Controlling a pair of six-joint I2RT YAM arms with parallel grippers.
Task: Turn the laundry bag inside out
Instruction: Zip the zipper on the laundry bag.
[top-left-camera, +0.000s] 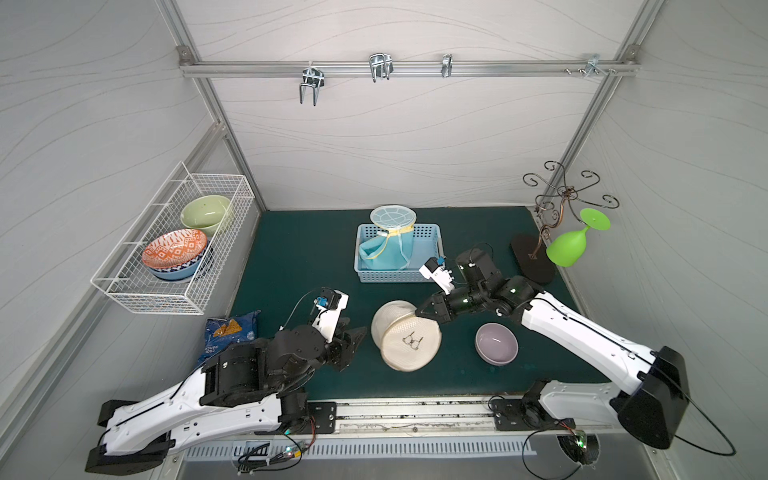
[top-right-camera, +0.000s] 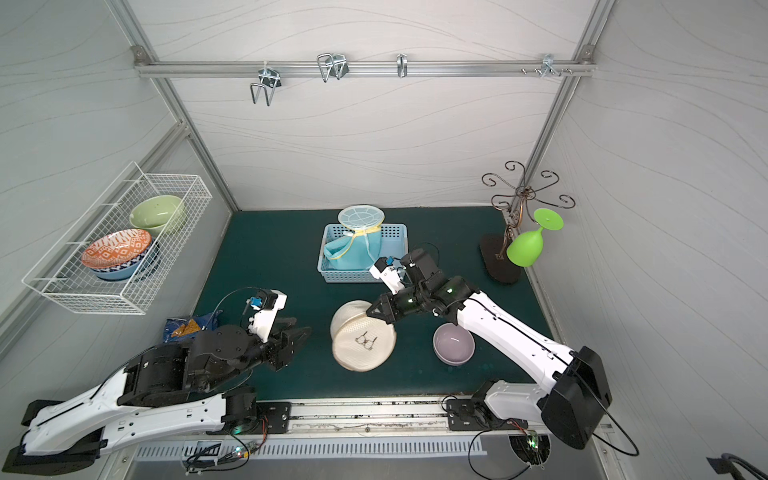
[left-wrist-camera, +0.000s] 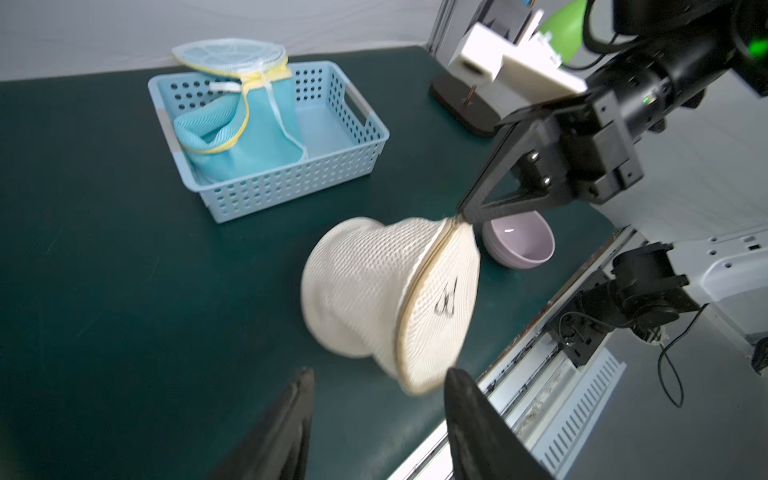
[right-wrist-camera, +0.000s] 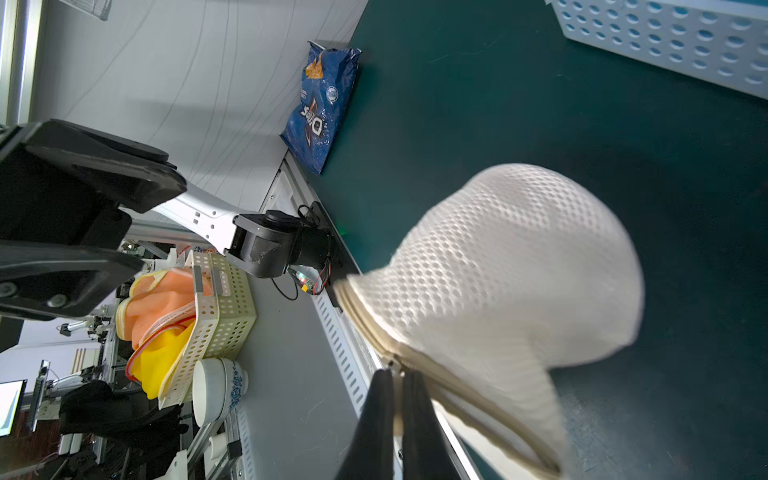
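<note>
**Green mat (top-left-camera: 299, 257): laundry bag (top-left-camera: 405, 336) pinched at its rim by right gripper (top-left-camera: 420, 312)**

We note the white mesh laundry bag on the near half of the mat, roughly mid-width. It sits between the left gripper (top-left-camera: 356, 329) and a lilac bowl (top-left-camera: 496, 345), in front of a blue basket (top-left-camera: 432, 275). It is tipped on its side, and its flat round face, marked with black spectacles, is turned toward the front edge. The right gripper's fingers are closed together on the tan zip seam at the top of that face; the right wrist view shows the seam caught between the two black tips. We cannot tell whether the bag's underside rests on the mat. The left gripper's fingers stand apart, holding nothing, just beside the bag and clear of it. A blue mesh bag (top-left-camera: 386, 249) sits in the basket. A chips packet (top-left-camera: 226, 332) lies at the mat's left edge.
</note>
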